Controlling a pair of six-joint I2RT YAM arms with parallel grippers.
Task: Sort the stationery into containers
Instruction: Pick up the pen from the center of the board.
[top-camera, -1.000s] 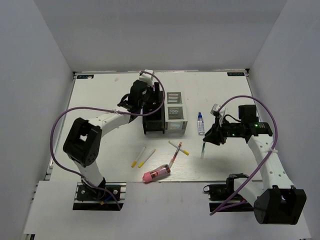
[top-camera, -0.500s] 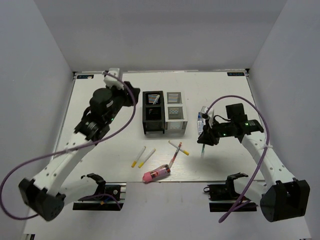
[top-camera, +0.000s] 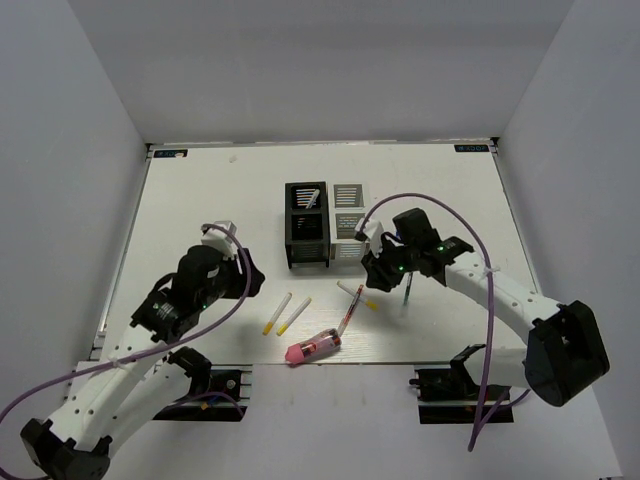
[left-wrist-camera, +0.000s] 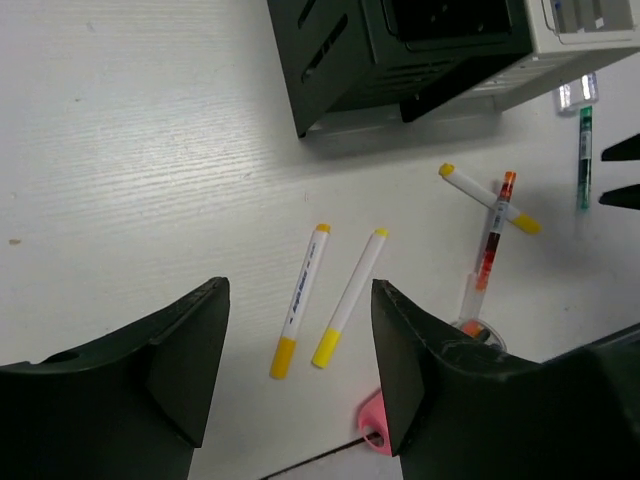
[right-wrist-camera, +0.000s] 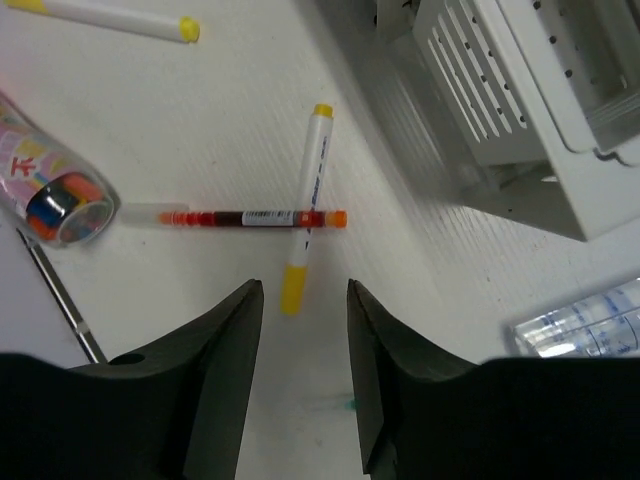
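Now left fingers (left-wrist-camera: 185, 360), open, have left the black box (top-camera: 306, 228); right fingers (right-wrist-camera: 225, 380), open, reach the red pen (right-wrist-camera: 250, 217) next.

No writing can be read: fine print along the white markers (left-wrist-camera: 303, 290), the red pen (right-wrist-camera: 250, 217) label at centre frame and red glyphs on the patterned tube (right-wrist-camera: 40, 180) at the left edge are too small

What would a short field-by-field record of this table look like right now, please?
Left tool: open, empty, over two yellow-tipped sticks
Right tool: open, empty, over the crossed pair
Crossed pair: third stick crossing red pen
Green pen: loose on the table
Pink cylinder: lying near the front edge
Boxes: black box and white box, joined side by side
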